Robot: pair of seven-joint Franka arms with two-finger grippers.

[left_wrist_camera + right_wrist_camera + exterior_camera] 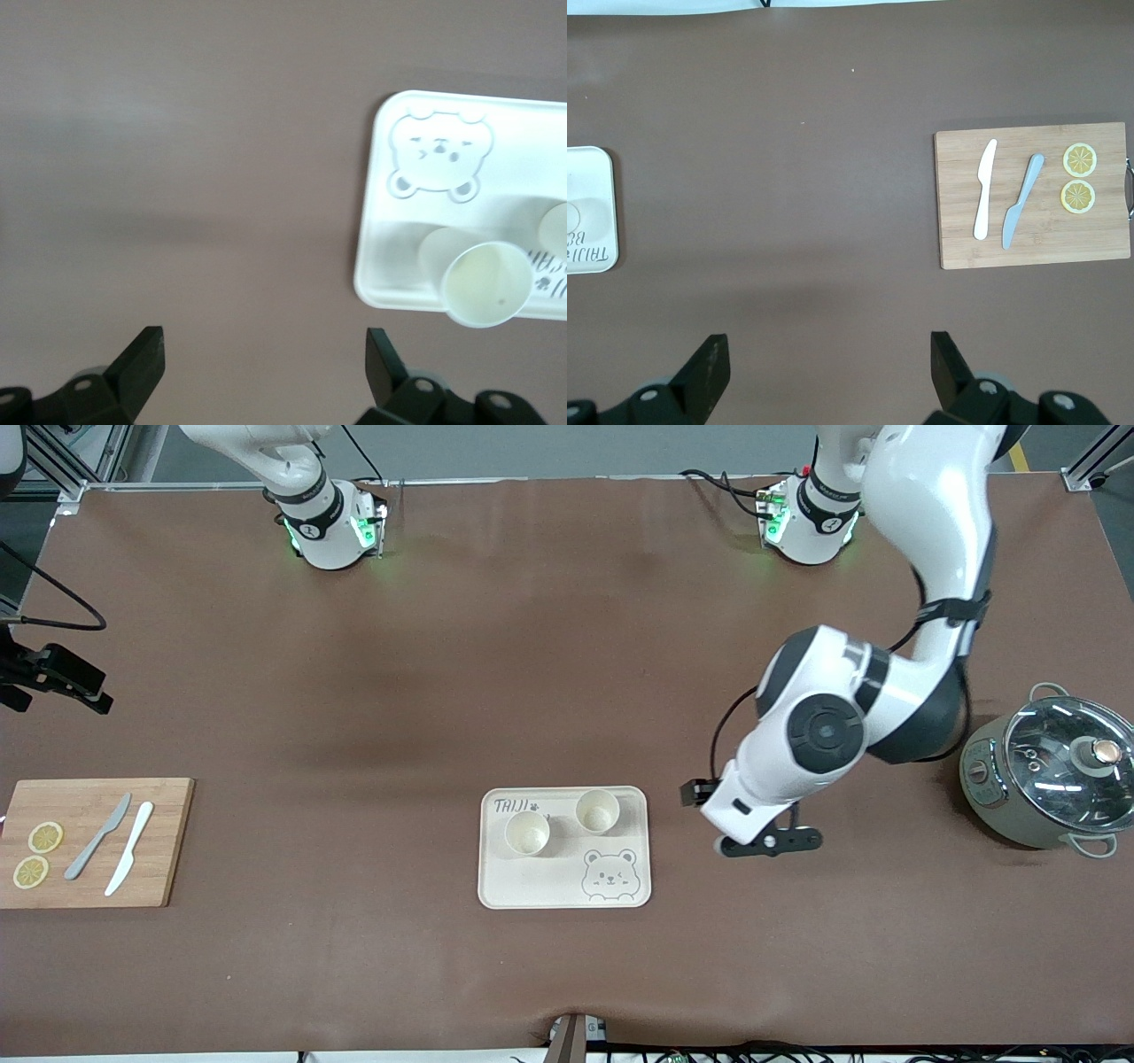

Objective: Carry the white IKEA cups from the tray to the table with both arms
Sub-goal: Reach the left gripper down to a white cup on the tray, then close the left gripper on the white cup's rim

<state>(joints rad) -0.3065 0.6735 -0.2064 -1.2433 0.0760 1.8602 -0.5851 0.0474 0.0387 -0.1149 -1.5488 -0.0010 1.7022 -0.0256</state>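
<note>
two cups: both small off-white handleless tumblers stand upright on the cream rectangular bear-face tray (564,886), one (597,810) toward the left arm's end, the other (527,833) beside it, slightly nearer the front camera; neither is on the matte brown tabletop (354,691) yet.
left gripper (769,841): jaws wide, empty, well above bare tabletop just beside the tray's edge.
right gripper (828,367): jaws wide, empty, high over bare tabletop between the tray and the wooden cutting board (1032,197); its arm appears to wait.
risk, tipping: the cups are light and tapered; a finger catching a rim on approach would likely topple one or slide it along the tray.
risk, crowding: the cups stand near each other, so a wide jaw closing on one may nudge its neighbour.
risk, collision: both arms reaching for one small tray could meet above it.
risk, tray: a sideways push may shift the whole tray.
</note>
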